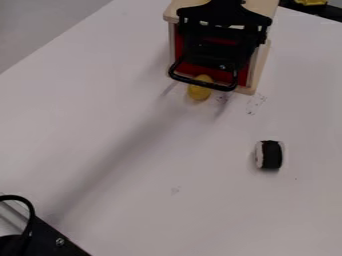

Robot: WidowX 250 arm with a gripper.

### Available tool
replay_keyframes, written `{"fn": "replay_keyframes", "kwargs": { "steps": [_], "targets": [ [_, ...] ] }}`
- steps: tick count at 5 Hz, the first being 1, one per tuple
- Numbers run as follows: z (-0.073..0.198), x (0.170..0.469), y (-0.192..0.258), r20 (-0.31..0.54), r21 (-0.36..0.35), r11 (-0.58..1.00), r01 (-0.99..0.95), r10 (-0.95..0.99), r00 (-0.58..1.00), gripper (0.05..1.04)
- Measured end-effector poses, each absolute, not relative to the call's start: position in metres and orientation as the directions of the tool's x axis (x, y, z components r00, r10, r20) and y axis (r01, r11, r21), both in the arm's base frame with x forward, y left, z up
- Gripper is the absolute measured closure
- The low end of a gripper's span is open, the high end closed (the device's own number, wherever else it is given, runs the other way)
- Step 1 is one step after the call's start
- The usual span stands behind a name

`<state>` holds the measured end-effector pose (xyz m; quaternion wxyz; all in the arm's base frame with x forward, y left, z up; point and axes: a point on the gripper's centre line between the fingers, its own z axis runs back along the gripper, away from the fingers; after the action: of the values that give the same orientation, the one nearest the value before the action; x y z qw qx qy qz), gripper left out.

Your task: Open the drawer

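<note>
Well, claw (220,57) hangs at red drawer (243,75), near yellow knob (199,92); wide or narrow, can't tell.

End effector (222,50) over red drawer (194,68), near yellow knob (200,90)

The gripper (217,47) hides much of the drawer (194,68); near the tabletop's (133,175) far edge, the box (263,60) and a yellow thing (312,2) are cut off.
</note>
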<state>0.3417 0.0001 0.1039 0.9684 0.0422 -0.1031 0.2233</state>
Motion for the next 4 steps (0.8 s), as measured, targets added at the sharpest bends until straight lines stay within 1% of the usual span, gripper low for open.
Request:
{"fn": "replay_keyframes", "kwargs": {
  "steps": [1,2,3,4],
  "targets": [
    [0.088,0.354,0.005,0.237,0.012,0.891,-0.454,0.438,0.867,0.085],
    [0.08,0.375,0.001,0.245,-0.026,0.898,-0.44,0.432,0.868,0.085],
    [0.066,0.395,-0.008,0.224,-0.068,0.902,-0.427,0.431,0.874,0.085],
    [0.059,0.41,-0.017,0.204,-0.09,0.901,-0.425,0.434,0.878,0.081]
  ]
}}
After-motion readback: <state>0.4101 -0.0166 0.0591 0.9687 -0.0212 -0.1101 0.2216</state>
